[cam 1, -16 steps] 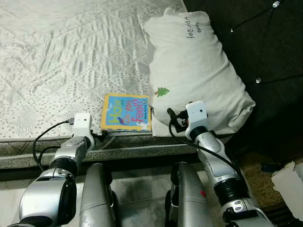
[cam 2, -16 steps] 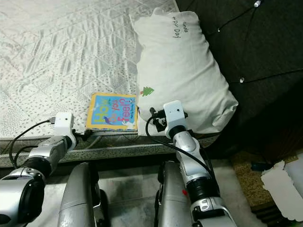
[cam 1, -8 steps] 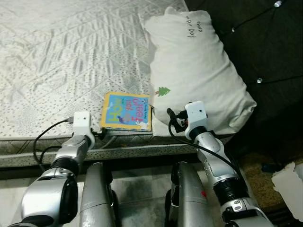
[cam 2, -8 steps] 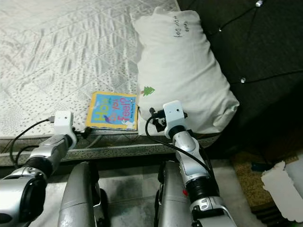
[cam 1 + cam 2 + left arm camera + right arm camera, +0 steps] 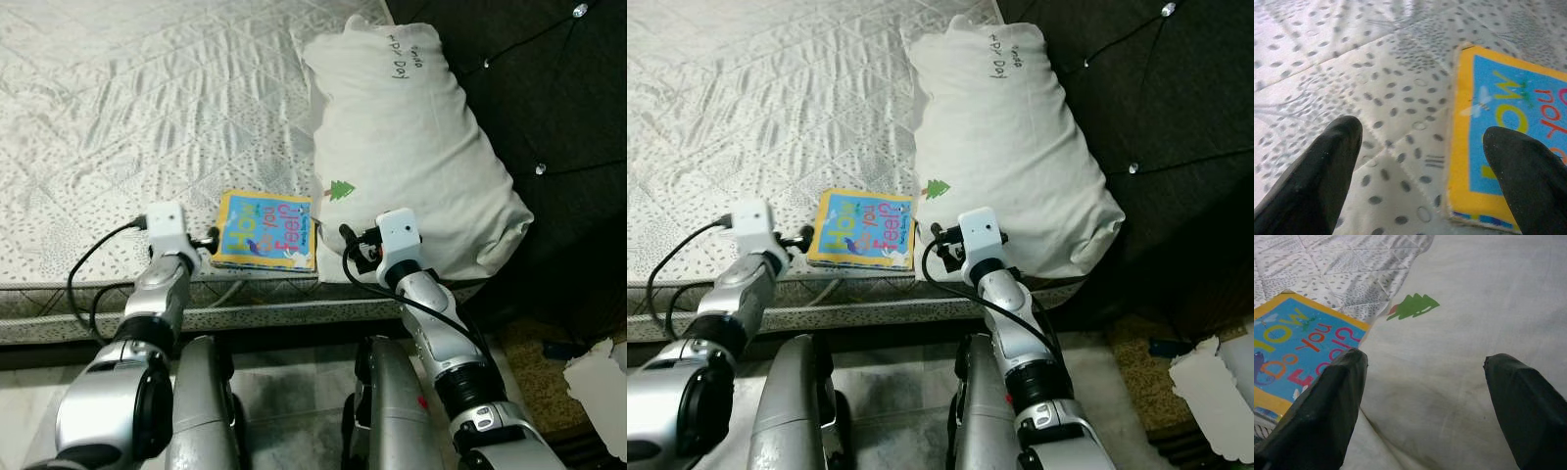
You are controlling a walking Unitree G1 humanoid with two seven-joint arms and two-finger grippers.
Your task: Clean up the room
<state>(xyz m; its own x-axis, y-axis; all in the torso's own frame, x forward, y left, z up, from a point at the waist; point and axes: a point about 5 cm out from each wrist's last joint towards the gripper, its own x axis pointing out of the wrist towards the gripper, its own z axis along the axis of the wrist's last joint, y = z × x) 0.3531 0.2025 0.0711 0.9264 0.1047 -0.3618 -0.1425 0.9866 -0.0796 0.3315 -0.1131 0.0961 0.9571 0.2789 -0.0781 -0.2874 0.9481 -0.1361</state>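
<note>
While I lean over the near edge of the bed, this is how I read it:

Step in hand: raising the left gripper beside the book [image 5: 266, 231], the right one still; I judge the pickup not yet made, nothing gripped.

Left gripper [image 5: 1422, 164]: fingers spread apart, one over the bare mattress [image 5: 118, 127], the other over the book's yellow border; holding nothing.

Right gripper [image 5: 1422, 387]: fingers wide apart, over the pillow [image 5: 411, 147] just beside the book's other edge; empty.

Next move: I would bring a finger under an edge; flat on soft quilting, it offers little to pinch.

Book: thin, blue cover, yellow border, colourful lettering; lying flat near the mattress edge, against the pillow.
</note>
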